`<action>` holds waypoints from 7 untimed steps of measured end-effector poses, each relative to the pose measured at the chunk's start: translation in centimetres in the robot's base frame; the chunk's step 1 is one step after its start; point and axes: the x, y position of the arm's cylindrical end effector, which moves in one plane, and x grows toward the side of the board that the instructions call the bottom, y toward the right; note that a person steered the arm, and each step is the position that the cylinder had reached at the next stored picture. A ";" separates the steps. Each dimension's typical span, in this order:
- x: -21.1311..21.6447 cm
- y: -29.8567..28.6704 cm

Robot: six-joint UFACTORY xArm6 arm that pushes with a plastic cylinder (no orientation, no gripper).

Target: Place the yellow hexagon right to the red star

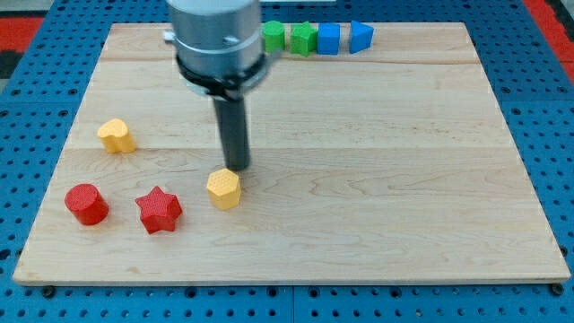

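Camera view: my tip [236, 167], a bare rod holding nothing, stands just above the yellow hexagon [223, 188], which lies lower left of centre on the worktop [377, 179], near the red star [159, 210] on its left. An off-centre push could spin the hexagon away or knock the star. No containers appear.

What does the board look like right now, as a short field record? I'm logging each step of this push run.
tip: my tip just above the yellow hexagon, at its top edge; contact cannot be told
yellow hexagon: lower middle-left, right of the red star and slightly higher
red star: lower left
red cylinder: left of the red star
other yellow block: left side, shape unclear
top row: green cylinder, green block, blue cube, blue block
board: wooden board
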 end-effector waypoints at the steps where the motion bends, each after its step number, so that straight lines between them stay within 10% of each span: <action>1: -2.5 -1.8; 5: 7.0 2.1; 7: 4.4 4.6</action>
